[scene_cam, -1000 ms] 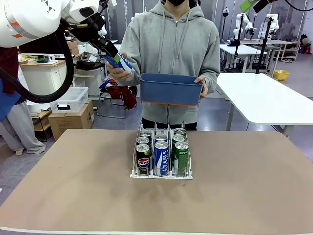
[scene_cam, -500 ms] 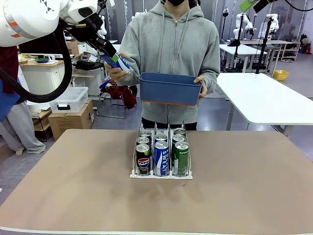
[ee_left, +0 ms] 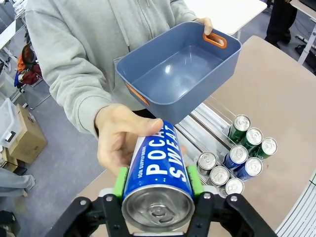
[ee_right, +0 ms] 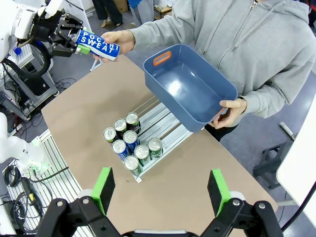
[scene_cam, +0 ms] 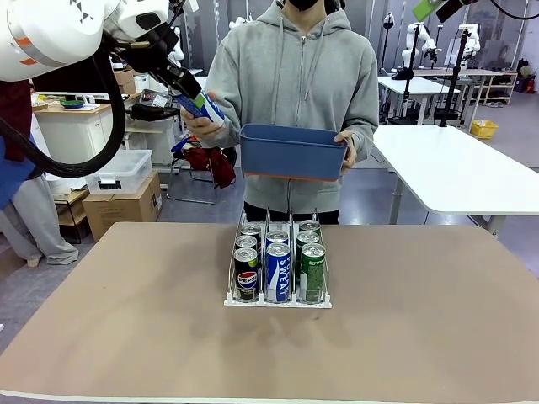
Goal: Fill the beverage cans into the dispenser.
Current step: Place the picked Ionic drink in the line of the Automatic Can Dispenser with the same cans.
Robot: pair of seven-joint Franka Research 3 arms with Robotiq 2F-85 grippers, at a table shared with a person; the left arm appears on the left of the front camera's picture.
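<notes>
My left gripper point(scene_cam: 195, 103) is high at the back left, shut on a blue can point(scene_cam: 205, 107) lettered Pocari Sweat point(ee_left: 155, 163). The person's hand point(ee_left: 118, 138) holds the same can from the far end. On the table stands the clear dispenser point(scene_cam: 278, 303) with several black, blue and green cans point(scene_cam: 278, 271) upright in its three lanes, seen from above as silver tops point(ee_right: 129, 143). My right gripper point(ee_right: 161, 191) hangs open high above the table with nothing between its green pads.
The person's other hand holds an empty blue bin point(scene_cam: 293, 151) with orange handles above the dispenser's far end. The back halves of the dispenser lanes point(ee_right: 163, 123) are bare. A white table point(scene_cam: 455, 168) stands behind on the right.
My left arm has stayed in place with the blue can; the person's hand stays on it. The bin and the dispenser have not moved.
</notes>
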